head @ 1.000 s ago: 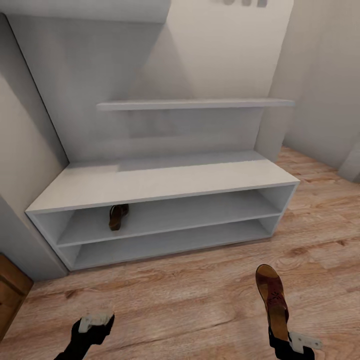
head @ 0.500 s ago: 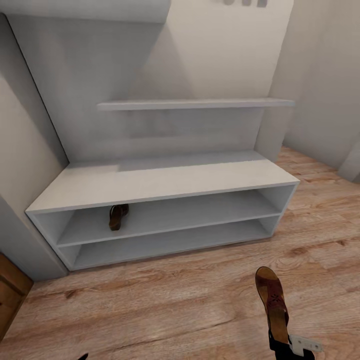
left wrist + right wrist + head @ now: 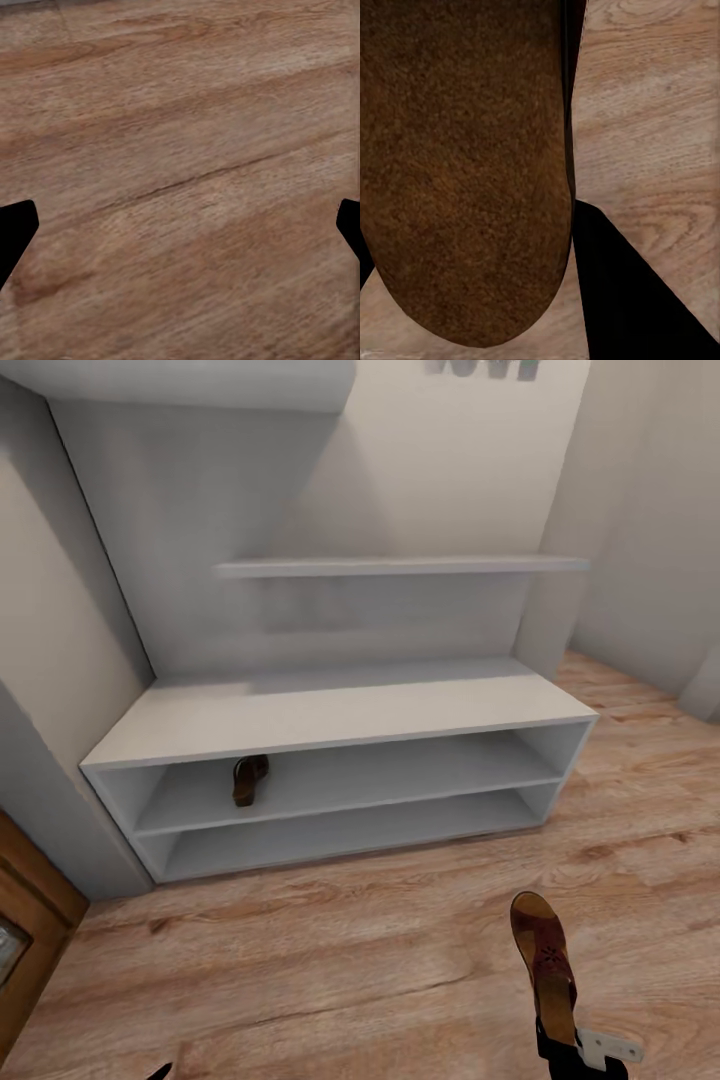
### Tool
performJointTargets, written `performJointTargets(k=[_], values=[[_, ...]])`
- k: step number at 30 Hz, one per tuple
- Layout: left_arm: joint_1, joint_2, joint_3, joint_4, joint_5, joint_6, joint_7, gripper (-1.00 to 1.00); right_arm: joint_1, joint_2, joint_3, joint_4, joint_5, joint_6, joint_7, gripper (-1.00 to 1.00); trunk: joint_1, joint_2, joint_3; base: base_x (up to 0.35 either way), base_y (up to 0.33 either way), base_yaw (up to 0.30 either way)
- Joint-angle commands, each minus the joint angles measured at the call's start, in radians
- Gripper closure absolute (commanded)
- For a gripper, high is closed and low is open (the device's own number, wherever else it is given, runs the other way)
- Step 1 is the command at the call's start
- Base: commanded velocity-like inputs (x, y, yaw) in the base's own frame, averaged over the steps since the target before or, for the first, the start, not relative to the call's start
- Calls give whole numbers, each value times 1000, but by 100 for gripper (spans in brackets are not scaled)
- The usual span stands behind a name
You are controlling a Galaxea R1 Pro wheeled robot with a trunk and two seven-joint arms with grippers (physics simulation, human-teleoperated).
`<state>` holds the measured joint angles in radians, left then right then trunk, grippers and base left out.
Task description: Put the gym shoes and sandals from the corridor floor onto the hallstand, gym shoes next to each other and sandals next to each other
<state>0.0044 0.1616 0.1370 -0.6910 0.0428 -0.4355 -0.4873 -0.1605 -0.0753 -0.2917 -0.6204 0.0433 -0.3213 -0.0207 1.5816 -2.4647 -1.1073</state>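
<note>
corridor floor [image 3: 380,970]: wood planks are stretching bare between you and the rack; you are getting open room ahead, with walls closing in at 9 and 3 o'clock.
hallstand [image 3: 330,715]: it is standing at 12 o'clock, long side across your view; bench top bare, two open tiers facing you; the low tier openings are the edges you will need to clear, I judge.
wall shelf [image 3: 400,566]: it is hanging well above the bench, out of your path.
held sandal [image 3: 545,965]: your right arm is carrying it at about 5 o'clock, above the floor; its long axis is pointing toward 12, toe forward, heel at the wrist; in the right wrist view its dark brown footbed [image 3: 465,165] is lying along the fingers.
placed sandal [image 3: 249,778]: it is sitting on the upper tier at about 11 o'clock, toward the left end, lengthwise into the shelf; free shelf is lying just to its right.
right gripper [image 3: 575,1050]: it is pinching the sandal's heel end.
left gripper [image 3: 180,225]: its fingertips are standing wide apart over bare floor, holding nothing.
key relation: your target slot is lying forward and leftward of the carried sandal; the right arm is the loaded one, so you are likely needing a leftward reach.
</note>
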Motion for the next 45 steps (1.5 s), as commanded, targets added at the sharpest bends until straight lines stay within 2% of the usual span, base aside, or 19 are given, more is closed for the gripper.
performJointTargets(k=[1,10,18,27,28,29,32,36,37,38,39,41,42,44,45], values=[[0,0,3,-1,5,1,-8,-100,-1,0,-1,1,1,-2,-2,100,-1,0,-1,-328,32,210],[0,-1,3,-4,5,3,-7,-100,-1,0,-2,1,1,-2,-2,100,-1,0,-1,-298,9,258],[0,-2,3,-5,5,4,-1,-100,-1,0,-3,0,1,-2,-2,100,-1,0,-1,-32,0,247],[1,2,4,-7,6,2,-18,-100,-1,4,0,-4,0,-1,-4,100,-1,0,-1,-1,0,24],[2,3,6,-10,3,-1,-149,-100,-1,26,7,-3,1,7,-5,100,-1,0,-1,0,0,0],[2,3,12,-10,3,-1,-168,-100,-1,41,14,-7,2,15,-6,100,-1,0,-1,0,0,0],[2,4,40,-10,3,-1,-190,-100,-16,71,39,-19,7,75,-12,100,-1,0,-1,0,0,0],[2,4,76,-10,2,-2,-202,-100,-93,110,96,-64,16,298,-76,100,-1,0,-1,0,0,0],[2,4,82,-10,2,-2,-203,-100,-127,126,118,-78,17,383,-110,100,-1,0,-1,0,0,0],[2,4,84,-10,2,-2,-204,-100,-145,136,129,-83,17,423,-128,100,-1,0,-1,0,0,0],[2,4,86,-10,2,-2,-205,-100,-180,158,151,-90,18,496,-163,100,-1,0,-1,0,0,0],[2,4,88,-10,2,-2,-206,-100,-216,184,170,-94,19,558,-197,100,-1,0,-1,0,0,0],[2,4,89,-10,2,-2,-206,-100,-251,211,187,-95,19,606,-232,100,-1,0,-1,0,0,0],[2,4,90,-10,2,-2,-207,-100,-308,247,207,-94,19,654,-281,100,-1,0,-1,0,0,0],[2,4,91,-10,2,-2,-207,-100,-328,250,213,-93,19,664,-295,100,-1,0,-1,0,0,0]])
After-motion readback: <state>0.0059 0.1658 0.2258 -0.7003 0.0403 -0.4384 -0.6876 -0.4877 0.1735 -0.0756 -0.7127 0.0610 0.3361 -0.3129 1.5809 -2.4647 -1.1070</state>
